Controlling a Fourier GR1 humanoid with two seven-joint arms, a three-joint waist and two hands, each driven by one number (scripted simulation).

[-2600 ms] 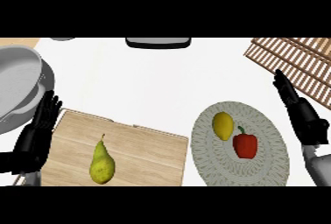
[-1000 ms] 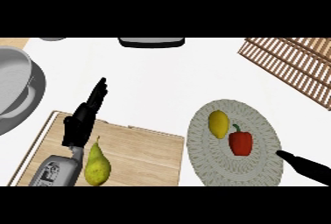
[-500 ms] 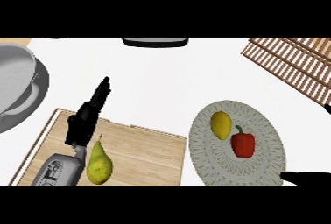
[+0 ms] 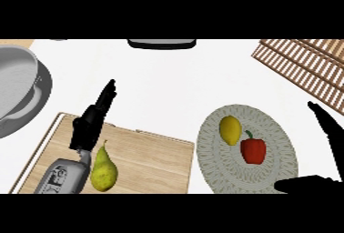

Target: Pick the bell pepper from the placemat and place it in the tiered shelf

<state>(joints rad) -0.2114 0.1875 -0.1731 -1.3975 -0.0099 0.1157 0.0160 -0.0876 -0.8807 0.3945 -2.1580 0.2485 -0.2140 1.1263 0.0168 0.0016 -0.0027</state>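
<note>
A red bell pepper [image 4: 253, 150] and a yellow lemon [image 4: 230, 129] are lying side by side on the round placemat [image 4: 214, 160]. The right hand [image 4: 325, 154] is hanging open at its right edge. The left hand [image 4: 91, 120] is extending straight-fingered over the cutting board [image 4: 148, 159], beside a pear [image 4: 103, 168]. The slatted tiered shelf [image 4: 306, 63] is sitting upper right.

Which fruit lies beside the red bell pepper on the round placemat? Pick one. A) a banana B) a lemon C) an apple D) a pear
B: a yellow lemon lies just left of the bell pepper on the placemat, while the pear lies apart on the cutting board.
</note>
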